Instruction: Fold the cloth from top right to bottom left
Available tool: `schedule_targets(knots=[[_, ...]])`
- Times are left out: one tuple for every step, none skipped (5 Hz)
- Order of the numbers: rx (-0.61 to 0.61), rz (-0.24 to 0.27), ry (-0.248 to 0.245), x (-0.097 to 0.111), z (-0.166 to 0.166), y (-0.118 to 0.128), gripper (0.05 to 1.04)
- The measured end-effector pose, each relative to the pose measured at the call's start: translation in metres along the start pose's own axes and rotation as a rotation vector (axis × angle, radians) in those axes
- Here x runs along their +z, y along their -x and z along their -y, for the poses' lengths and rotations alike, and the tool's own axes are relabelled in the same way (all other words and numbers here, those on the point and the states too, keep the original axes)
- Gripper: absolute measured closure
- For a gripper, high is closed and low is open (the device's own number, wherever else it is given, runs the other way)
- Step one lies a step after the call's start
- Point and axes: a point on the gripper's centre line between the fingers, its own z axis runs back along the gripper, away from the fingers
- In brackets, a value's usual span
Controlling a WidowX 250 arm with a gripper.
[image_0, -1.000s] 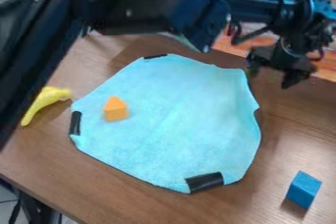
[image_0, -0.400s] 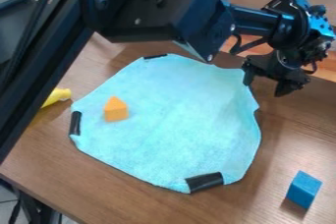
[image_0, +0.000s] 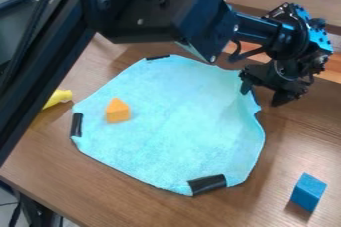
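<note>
Pale blue and softly napped, the cloth (image_0: 173, 136) lies in a rounded, uneven shape on the brown, wood-grained table (image_0: 100, 191), an orange block (image_0: 118, 112) with a pointed top on its left part. At its upper right edge hangs the angular black gripper (image_0: 261, 97), its two fingers spread apart.

Location type: robotics lab. Indicators: jointed robot arm (image_0: 150, 9) extends above wooden bench (image_0: 86, 186); black-taped cloth (image_0: 176, 121) and orange block (image_0: 117, 111) set out.
</note>
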Motion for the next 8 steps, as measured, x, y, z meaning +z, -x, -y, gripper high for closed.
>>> schedule_targets(knots=[[0.010, 0.003, -0.005, -0.002, -0.001, 0.002, 0.124], [0.022, 0.000, -0.004, -0.005, -0.001, 0.007, 0.403], [0.033, -0.016, 0.020, -0.006, 0.003, 0.010, 0.715], [0.048, -0.025, 0.059, -0.003, 0.002, 0.012, 0.921], [0.117, 0.014, 0.136, 0.014, -0.006, -0.004, 1.014], [0.197, 0.066, 0.233, 0.038, -0.027, -0.019, 1.028], [0.244, 0.067, 0.303, 0.042, -0.043, -0.012, 1.029], [0.279, 0.062, 0.343, 0.045, -0.062, 0.000, 1.029]])
